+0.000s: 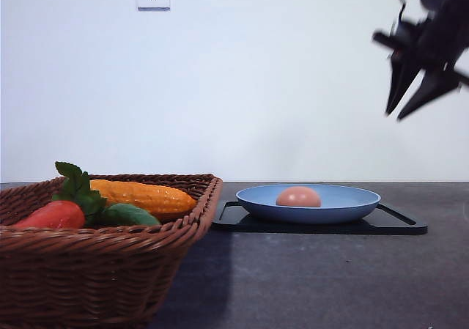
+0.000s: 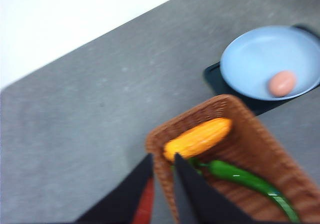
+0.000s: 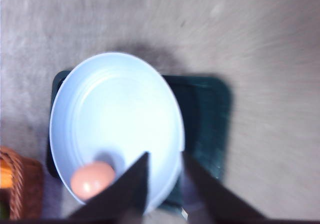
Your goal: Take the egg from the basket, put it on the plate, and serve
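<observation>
the right gripper (image 1: 403, 113) hangs high in the air at about 1 o'clock from the plate (image 1: 352, 201), its two dark fingers a little spread with a gap between the tips and nothing held. in the right wrist view these fingers (image 3: 125, 194) are above the plate rim, apart, and the egg (image 3: 92, 180) lies just beside them inside the plate. the left gripper (image 2: 164, 166) is above the near edge of the basket (image 2: 260, 149), its fingers slightly apart and empty. the egg sits in the blue plate, left of the plate's middle in the front view. the plate stands on a black tray (image 1: 396, 226). in the basket, at 9 o'clock from the plate, lie a corn cob (image 1: 143, 196), a green pepper (image 2: 245, 179) and a red vegetable with leaves (image 1: 55, 214).
</observation>
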